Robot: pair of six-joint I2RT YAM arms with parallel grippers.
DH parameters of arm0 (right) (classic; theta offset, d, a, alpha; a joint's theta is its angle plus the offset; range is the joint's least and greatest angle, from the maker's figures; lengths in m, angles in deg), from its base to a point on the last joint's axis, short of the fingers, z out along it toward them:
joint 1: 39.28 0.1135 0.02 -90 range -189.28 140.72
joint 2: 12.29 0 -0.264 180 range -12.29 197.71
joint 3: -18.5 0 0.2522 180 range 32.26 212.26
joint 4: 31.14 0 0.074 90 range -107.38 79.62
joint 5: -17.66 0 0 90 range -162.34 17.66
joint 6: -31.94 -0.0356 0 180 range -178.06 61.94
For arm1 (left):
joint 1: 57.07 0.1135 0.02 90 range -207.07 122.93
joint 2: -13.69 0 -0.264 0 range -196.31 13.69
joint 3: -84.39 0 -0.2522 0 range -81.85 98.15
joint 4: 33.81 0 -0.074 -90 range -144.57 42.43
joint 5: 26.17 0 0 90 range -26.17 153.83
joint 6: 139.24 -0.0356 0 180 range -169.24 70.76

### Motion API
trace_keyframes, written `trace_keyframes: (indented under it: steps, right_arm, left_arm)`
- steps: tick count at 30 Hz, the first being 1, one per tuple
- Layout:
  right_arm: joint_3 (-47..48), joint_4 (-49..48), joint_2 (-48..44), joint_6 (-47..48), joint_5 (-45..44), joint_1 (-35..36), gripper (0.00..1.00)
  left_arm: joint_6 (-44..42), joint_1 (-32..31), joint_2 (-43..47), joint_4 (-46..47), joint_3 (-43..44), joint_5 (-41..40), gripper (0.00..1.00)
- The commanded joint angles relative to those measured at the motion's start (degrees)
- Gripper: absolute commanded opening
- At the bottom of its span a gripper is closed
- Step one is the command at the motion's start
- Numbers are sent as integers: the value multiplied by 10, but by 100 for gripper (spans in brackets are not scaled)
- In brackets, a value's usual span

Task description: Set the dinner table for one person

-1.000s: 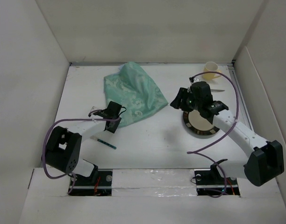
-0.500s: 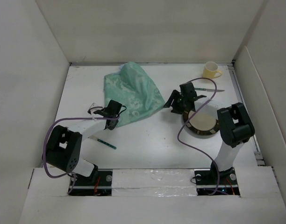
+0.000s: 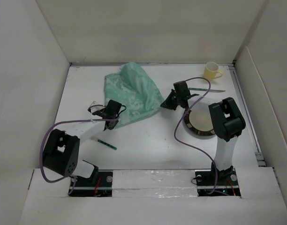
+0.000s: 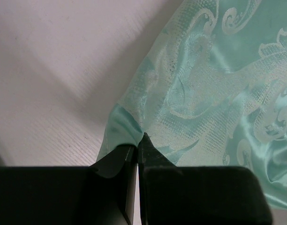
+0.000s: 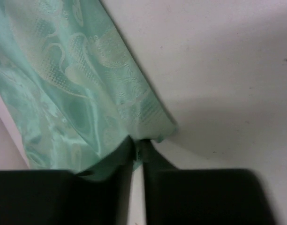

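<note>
Your left gripper sits at about 9 o'clock from the middle of the white surface. Its fingers are pressed together, with the near-left corner of the mint-green placemat nipped between their tips. Your right gripper sits at about 2 o'clock from the middle. Its fingers are likewise closed, pinching the placemat's right corner. The cloth lies rumpled between the two, and its bulk runs off toward 11 o'clock.

The white surface itself fills the whole walled floor of the top view.

Just beside the right arm, at 3 o'clock, a round plate with a dark patterned rim rests on the surface, and the arm's upper link overhangs part of it. A purple cable loops past the plate's left edge. A yellow cup stands in the far right corner at 1 o'clock. A thin utensil lies between the cup and the plate. A teal-handled utensil lies at 8 o'clock, close under the left arm.
</note>
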Motion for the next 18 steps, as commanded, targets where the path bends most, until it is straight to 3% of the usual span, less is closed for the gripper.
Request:
trace_keyframes:
  steps: [1,2,6,8,10,12,13,16,18]
  right_arm:
    - [28,-35,-10,-5,-34,4,5]
    - [46,-38,-25,9,-48,10,0]
    - [109,-49,-40,66,-79,10,0]
    - [180,2,-35,98,-94,10,0]
    - [332,53,-10,148,-104,10,0]
    - [491,126,7,201,-106,10,0]
    - [539,143,19,216,-132,10,0]
    - [648,197,13,273,-132,24,0]
    - [618,196,-21,306,-137,40,0]
  left_arm:
    - [-22,2,-2,-16,29,-27,0]
    - [-34,2,-12,-16,50,-42,0]
    - [-120,30,-26,6,143,-62,0]
    - [-200,69,-37,44,256,-50,0]
    - [-265,106,-65,57,393,-13,0]
    - [-303,111,-111,42,503,-11,0]
    - [-323,111,-127,14,615,-11,0]
    - [-369,111,-167,-35,759,-9,0]
    - [-374,111,-131,-24,739,-14,0]
